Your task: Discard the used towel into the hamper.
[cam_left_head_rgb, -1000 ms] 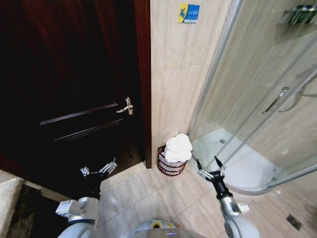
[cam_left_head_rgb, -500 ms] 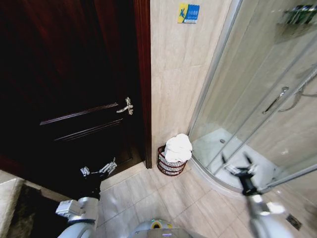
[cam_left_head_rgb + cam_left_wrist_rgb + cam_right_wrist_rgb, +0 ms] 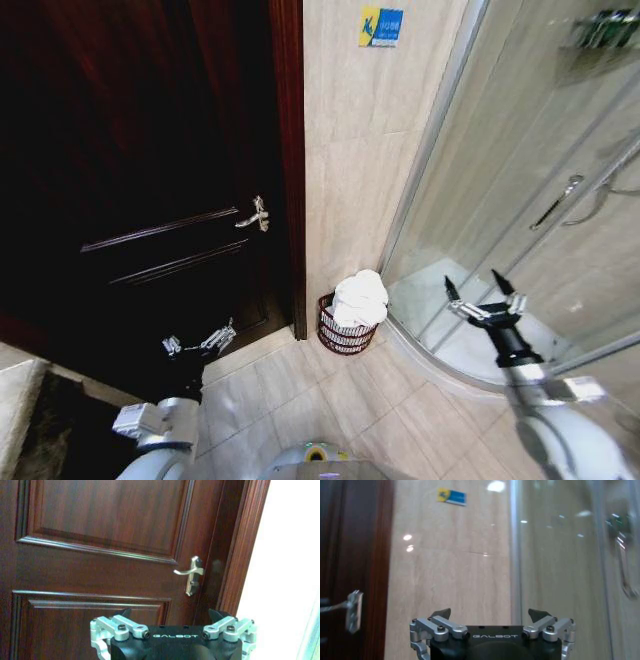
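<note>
The hamper (image 3: 343,333), a small dark reddish-brown wire basket, stands on the floor against the tiled wall beside the door frame. A white towel (image 3: 360,298) is heaped in it and bulges above the rim. To the right of the hamper and clear of it, my right gripper (image 3: 474,287) hangs open and empty in front of the shower glass. In the right wrist view it (image 3: 490,613) faces the tiled wall with nothing between its fingers. Low on the left, my left gripper (image 3: 199,341) is parked open before the dark door, also empty in its wrist view (image 3: 171,613).
A dark wooden door (image 3: 150,180) with a metal lever handle (image 3: 255,214) fills the left side. A curved glass shower enclosure (image 3: 520,200) with a raised white base (image 3: 455,350) closes off the right. Open tiled floor (image 3: 330,410) lies before the hamper.
My right gripper has swung right and slightly up, away from the hamper and across the shower base. The left arm, the towel and the hamper have stayed put.
</note>
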